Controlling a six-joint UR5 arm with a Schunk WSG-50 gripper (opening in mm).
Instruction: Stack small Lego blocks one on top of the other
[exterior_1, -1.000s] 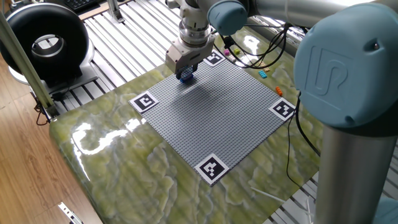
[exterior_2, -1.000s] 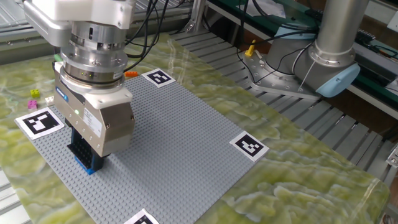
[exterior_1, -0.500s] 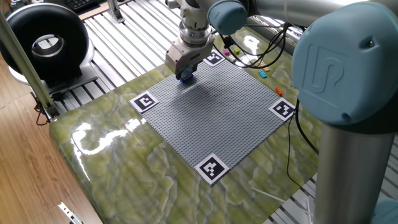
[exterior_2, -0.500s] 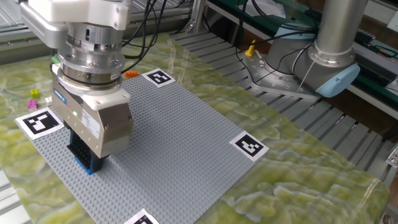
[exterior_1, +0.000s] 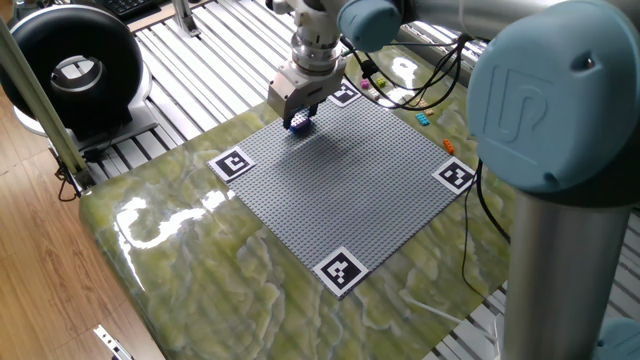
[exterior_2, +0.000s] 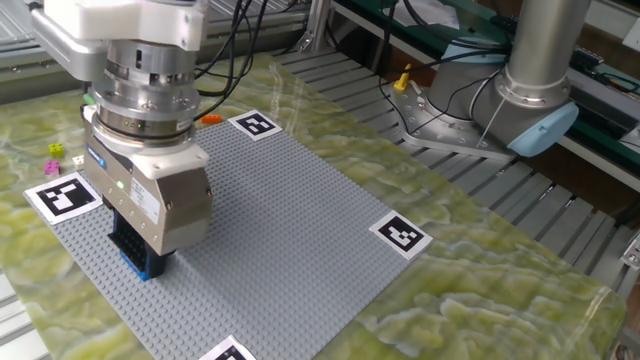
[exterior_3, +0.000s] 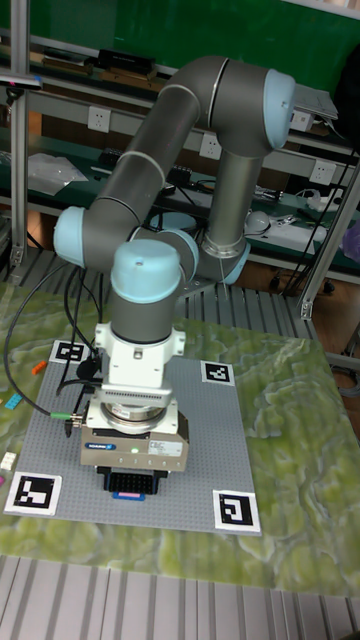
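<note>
Lego blocks are the subject: a dark blue block (exterior_2: 140, 264) sits under my gripper (exterior_2: 138, 255) at the lower left of the other fixed view, pressed down on the grey baseplate (exterior_2: 290, 220). My black fingers (exterior_2: 128, 240) close around it from both sides, with blue showing just below their tips. In one fixed view the same blue block (exterior_1: 299, 124) shows at the upper middle of the frame, just under my gripper (exterior_1: 298, 118), near the far corner of the baseplate (exterior_1: 350, 180). In the tall fixed view my gripper (exterior_3: 130, 488) stands upright at the lower left, and a thin pink strip shows beneath the black fingers (exterior_3: 128, 483); whether that is a second block under the blue one I cannot tell from here.

Loose blocks lie off the plate. A pink block (exterior_2: 54, 149) and a yellow block (exterior_2: 53, 168) rest on the green marbled table (exterior_2: 480, 290) at the left edge of the other fixed view, and an orange block (exterior_2: 210, 119) lies near the upper marker tag (exterior_2: 255, 125). In one fixed view a cyan block (exterior_1: 424, 119) and an orange block (exterior_1: 449, 146) lie at the upper right, beside the cables.
</note>
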